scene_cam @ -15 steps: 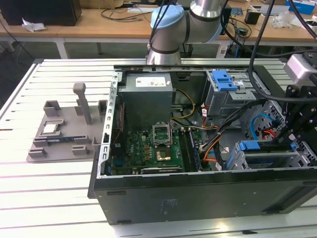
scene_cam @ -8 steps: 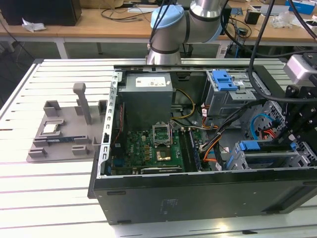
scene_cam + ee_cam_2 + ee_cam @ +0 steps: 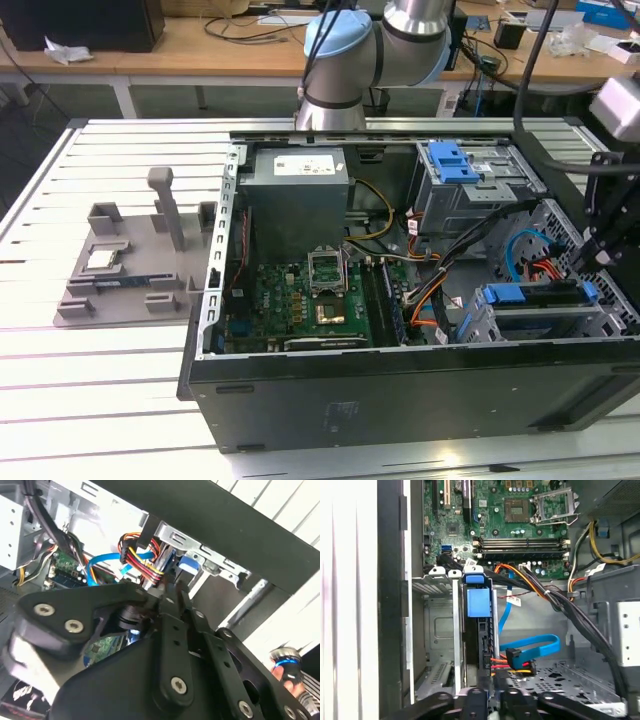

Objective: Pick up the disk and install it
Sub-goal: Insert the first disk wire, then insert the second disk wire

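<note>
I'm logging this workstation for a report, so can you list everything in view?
Open black computer case: one, on the slatted white table.
Green motherboard: one, on the case floor.
Grey power-supply box: one, at the case's far wall.
Grey drive cage with blue bracket: one, far corner towards the exterior view's right.
Disk in blue caddy: one, seated edge-on in the near bay.
Grey parts fixture: one, towards the exterior view's left.
Black gripper: one, just by the disk's cabled end.
</note>
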